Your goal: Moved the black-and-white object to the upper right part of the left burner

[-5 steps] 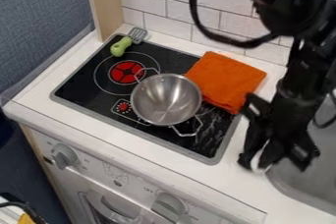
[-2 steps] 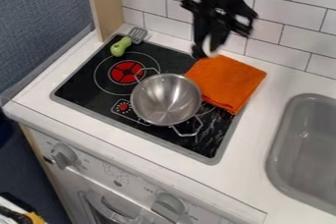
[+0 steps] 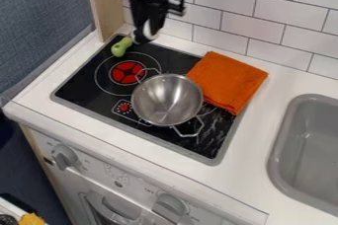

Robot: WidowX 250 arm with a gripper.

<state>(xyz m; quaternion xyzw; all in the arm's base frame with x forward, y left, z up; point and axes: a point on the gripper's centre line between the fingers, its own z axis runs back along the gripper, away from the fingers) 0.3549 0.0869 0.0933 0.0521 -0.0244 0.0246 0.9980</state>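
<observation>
My gripper (image 3: 147,27) hangs over the back left of the stove, just above the head of the green-handled spatula. It is shut on the black-and-white object (image 3: 151,30), whose white part shows between the dark fingers. The left burner (image 3: 127,72), with a red centre and a thin white ring, lies below and to the left of the gripper. How much of the object is black cannot be told against the fingers.
A steel pot (image 3: 167,99) stands right of the burner, one handle reaching over it. The green spatula handle (image 3: 121,47) lies behind the burner. An orange cloth (image 3: 228,81) covers the stove's back right corner; a grey sink (image 3: 310,150) is at right.
The gripper has swung from the right, beside the sink, across above the orange cloth to the stove's back left, carrying the object. Pot, cloth and spatula have stayed put.
</observation>
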